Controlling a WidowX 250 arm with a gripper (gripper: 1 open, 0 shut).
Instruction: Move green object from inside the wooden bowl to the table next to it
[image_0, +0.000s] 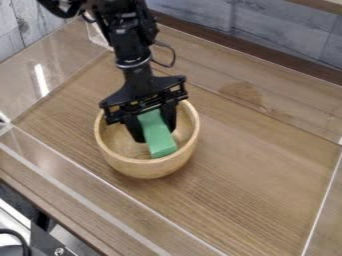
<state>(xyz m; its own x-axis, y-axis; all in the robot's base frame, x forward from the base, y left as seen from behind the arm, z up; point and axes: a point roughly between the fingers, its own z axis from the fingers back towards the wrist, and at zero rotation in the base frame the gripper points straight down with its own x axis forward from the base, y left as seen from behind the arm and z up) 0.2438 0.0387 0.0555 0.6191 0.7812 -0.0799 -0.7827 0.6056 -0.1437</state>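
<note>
The wooden bowl (123, 160) stands on the table (254, 195), left of centre. Inside it the green object (163, 143) leans tilted, its upper end raised between the black fingers and its lower end still within the rim. My gripper (156, 128) points straight down over the bowl and is shut on the green object, one finger on each long side. The block's top end is partly hidden by the gripper body.
Clear acrylic walls (40, 60) run around the table's edges, with the front wall (80, 215) close to the bowl. Bare tabletop lies to the right of the bowl and behind it. The black arm (127, 35) comes in from the top left.
</note>
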